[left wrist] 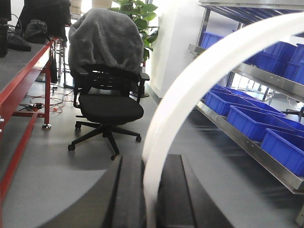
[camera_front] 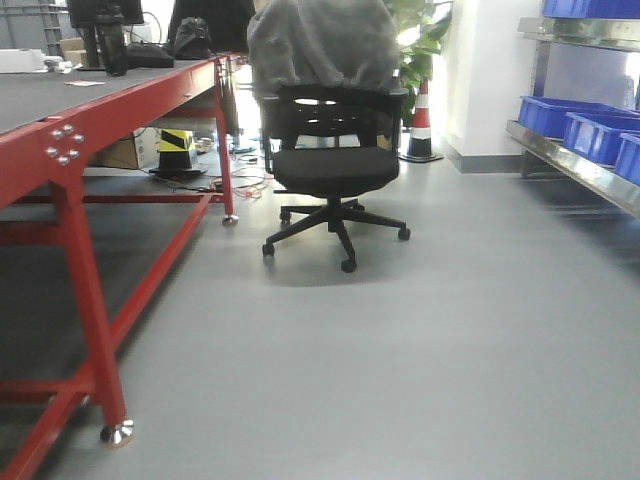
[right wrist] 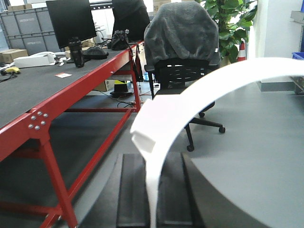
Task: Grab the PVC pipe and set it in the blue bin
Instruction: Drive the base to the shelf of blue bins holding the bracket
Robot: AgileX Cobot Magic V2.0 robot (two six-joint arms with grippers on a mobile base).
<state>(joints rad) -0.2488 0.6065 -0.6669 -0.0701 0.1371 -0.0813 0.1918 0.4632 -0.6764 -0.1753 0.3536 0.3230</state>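
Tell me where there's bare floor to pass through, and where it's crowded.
The widest bare floor lies between the red table and the bin shelf, in front of the chair. It is crowded left of the chair, where cables lie by the table's far leg. The table's near end is bare too.

We see the white PVC pipe [left wrist: 199, 76] bent into a broad arc, held aloft; open blue bins [left wrist: 249, 121] sit in a row on the steel shelf [left wrist: 251, 149].

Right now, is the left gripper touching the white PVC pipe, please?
Touching: the left wrist view shows the white PVC pipe clamped between the left gripper's fingers.
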